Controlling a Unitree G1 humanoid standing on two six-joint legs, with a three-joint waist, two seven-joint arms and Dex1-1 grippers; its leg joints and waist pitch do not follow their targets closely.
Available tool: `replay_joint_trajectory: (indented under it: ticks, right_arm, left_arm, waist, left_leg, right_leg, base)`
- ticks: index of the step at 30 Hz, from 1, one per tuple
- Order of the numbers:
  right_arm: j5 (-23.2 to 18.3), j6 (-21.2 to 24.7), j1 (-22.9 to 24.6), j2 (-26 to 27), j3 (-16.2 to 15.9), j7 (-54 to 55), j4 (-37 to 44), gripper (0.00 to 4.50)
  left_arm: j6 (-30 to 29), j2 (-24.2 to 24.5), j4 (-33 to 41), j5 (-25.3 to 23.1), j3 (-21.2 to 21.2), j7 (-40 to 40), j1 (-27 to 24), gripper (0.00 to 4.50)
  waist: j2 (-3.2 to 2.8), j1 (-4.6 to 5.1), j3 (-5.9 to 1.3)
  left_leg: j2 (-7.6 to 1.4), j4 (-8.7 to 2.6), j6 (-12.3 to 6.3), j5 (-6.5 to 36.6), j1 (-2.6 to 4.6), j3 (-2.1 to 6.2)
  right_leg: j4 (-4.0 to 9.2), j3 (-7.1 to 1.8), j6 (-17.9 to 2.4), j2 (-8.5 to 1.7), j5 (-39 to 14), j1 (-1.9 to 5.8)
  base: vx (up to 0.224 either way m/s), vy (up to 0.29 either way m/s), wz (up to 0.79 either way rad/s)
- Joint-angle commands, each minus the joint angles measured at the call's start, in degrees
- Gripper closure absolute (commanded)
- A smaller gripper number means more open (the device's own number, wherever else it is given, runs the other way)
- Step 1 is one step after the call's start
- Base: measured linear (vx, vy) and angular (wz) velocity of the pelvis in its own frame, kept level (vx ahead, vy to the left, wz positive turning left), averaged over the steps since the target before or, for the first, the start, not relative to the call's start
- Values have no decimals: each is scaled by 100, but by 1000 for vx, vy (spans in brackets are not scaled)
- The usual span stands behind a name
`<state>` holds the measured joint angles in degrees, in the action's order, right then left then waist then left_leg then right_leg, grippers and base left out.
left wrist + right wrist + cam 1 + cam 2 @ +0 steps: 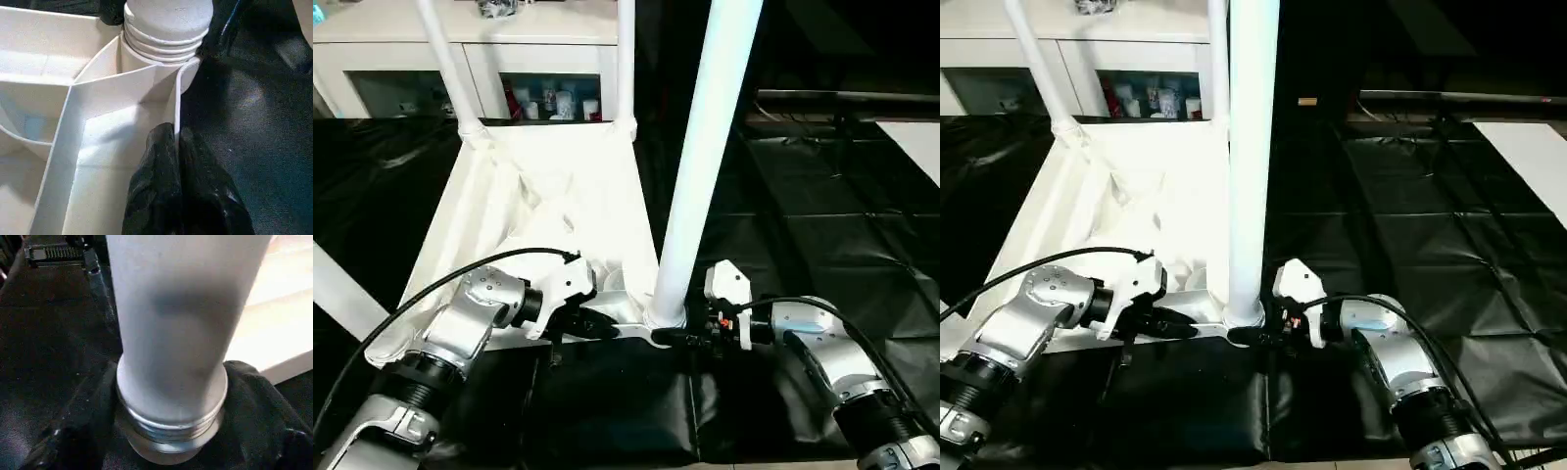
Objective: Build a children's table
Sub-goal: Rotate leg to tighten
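The children's table top (558, 211) lies upside down on the black-sheeted table (803, 245) in front of me, ribbed underside up, stretching from my forearms toward twelve o'clock. Two white legs stand in its far corner sockets: the far left leg (445, 59) leans toward eleven o'clock, and the far right leg (626, 59) rises nearly straight. A third, the near right leg (705, 157), stands in the corner socket closest to me, tilting slightly toward one o'clock as it climbs.

My left gripper (597, 323) reaches in from eight o'clock to the near edge of the top. Its two black fingers (161, 191) are pressed together with the thin white rim wall pinched between them, just beside the socket where the near right leg's threaded end (166, 34) sits.

My right gripper (690, 336) comes in from four o'clock at the base of that same leg. In the right wrist view its black fingers (264, 406) wrap either side of the leg's foot, closed against it just above the threaded collar (171, 431).

Beyond the top, at twelve o'clock, stands a white glass-door cabinet (548, 59) with small bottles behind the panes. Another white tube (337, 289) crosses the scene at nine o'clock.
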<state>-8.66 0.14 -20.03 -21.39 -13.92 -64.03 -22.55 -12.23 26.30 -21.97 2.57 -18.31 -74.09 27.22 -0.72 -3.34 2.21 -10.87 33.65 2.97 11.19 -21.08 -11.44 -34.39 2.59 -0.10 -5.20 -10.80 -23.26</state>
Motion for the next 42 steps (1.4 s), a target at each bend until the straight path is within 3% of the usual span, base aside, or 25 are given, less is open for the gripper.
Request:
replay_joint_trajectory:
  ticks: [1,5,15,18,19,20,23,24,25,26,29,31,34,37,39,42]
  right_arm:
    - [-24,76,-83,-21,4,-8,57,156]
    - [0,54,-79,-13,-7,-15,27,179]
    - [81,-114,-93,201,83,383,-157,181]
    - [92,-81,-178,566,283,1063,-470,182]
    - [92,-81,-178,566,283,1063,-470,183]
    - [162,-109,-235,839,417,1685,-693,183]
    - [264,-75,-298,1160,575,2515,-934,183]
    - [274,-59,-303,1199,592,2613,-959,183]
    - [389,62,-345,1530,714,3478,-1170,183]
    - [522,125,-390,1784,787,4121,-1352,183]
    - [648,130,-466,2018,823,4654,-1524,183]
    - [793,17,-543,2193,774,4876,-1605,183]
    - [903,-82,-597,2242,690,4905,-1637,183]
    - [757,-120,-551,2308,718,4652,-1509,183]
    - [598,-180,-494,2319,744,4439,-1387,113]
    - [620,-265,-449,2139,622,4117,-1251,107]
  left_arm:
    - [-93,35,83,26,-161,-155,-89,450]
    - [-118,43,85,27,-169,-171,-86,450]
    - [-55,-21,10,-18,-131,22,-69,450]
    - [164,-357,-483,-271,27,924,123,450]
    - [164,-357,-483,-271,27,924,123,450]
    - [100,-551,-720,-409,62,1416,227,450]
    - [-1,-807,-946,-505,119,1950,329,450]
    - [-16,-840,-968,-509,126,2003,341,450]
    - [-127,-1150,-1190,-545,189,2512,452,450]
    - [-171,-1400,-1421,-588,240,2931,562,450]
    - [-187,-1642,-1698,-668,287,3399,697,450]
    - [-165,-1813,-1978,-800,248,3704,826,450]
    - [-145,-1871,-2095,-863,201,3727,875,450]
    - [-133,-1897,-2176,-892,206,3723,903,450]
    - [-105,-1870,-2243,-906,207,3687,923,450]
    - [-43,-1738,-2277,-912,213,3485,908,450]
  waist:
    - [36,-1,-318]
    - [40,-1,-321]
    - [33,9,-322]
    - [28,43,-285]
    - [30,46,-271]
    - [52,60,-269]
    - [57,130,-249]
    - [61,142,-250]
    - [80,150,-242]
    - [58,165,-220]
    - [74,184,-219]
    - [58,177,-220]
    - [48,178,-238]
    - [35,178,-232]
    - [42,176,-242]
    - [46,162,-244]
  left_leg:
    - [-226,-375,-419,852,61,79]
    - [-226,-371,-421,850,60,81]
    - [-221,-367,-396,867,58,84]
    - [-212,-393,-248,1214,68,91]
    - [-208,-406,-139,1448,86,104]
    - [-208,-419,-61,1567,93,111]
    - [-185,-447,90,1754,75,150]
    - [-184,-448,84,1785,78,149]
    - [-180,-443,65,1801,76,146]
    - [-165,-442,107,1916,107,147]
    - [-147,-454,141,2140,129,195]
    - [-153,-463,92,2222,158,188]
    - [-171,-513,43,2177,111,206]
    - [-165,-519,9,2303,125,195]
    - [-165,-523,-28,2276,119,195]
    - [-172,-527,-70,2203,101,186]
  right_leg:
    - [307,-197,-1511,-261,-454,287]
    - [306,-194,-1508,-264,-496,290]
    - [304,-194,-1514,-266,-522,283]
    - [373,-202,-1421,-271,-1041,259]
    - [412,-200,-1326,-277,-1438,243]
    - [432,-208,-1218,-281,-1731,242]
    - [487,-191,-947,-287,-2368,224]
    - [507,-194,-901,-288,-2453,217]
    - [524,-200,-818,-288,-2592,206]
    - [569,-198,-749,-285,-2860,151]
    - [642,-160,-469,-298,-3438,137]
    - [662,-159,-454,-281,-3354,103]
    - [641,-154,-518,-286,-2990,159]
    - [644,-167,-606,-281,-2857,147]
    - [644,-174,-619,-288,-2802,156]
    - [631,-188,-670,-291,-2632,168]
  base:
    - [0,0,0]
    - [0,0,0]
    - [0,0,0]
    - [0,0,0]
    - [0,0,0]
    - [0,0,0]
    - [0,0,0]
    - [0,0,0]
    - [0,0,0]
    - [0,0,0]
    - [0,0,0]
    - [0,0,0]
    - [0,0,0]
    - [0,0,0]
    - [0,0,0]
    - [0,0,0]
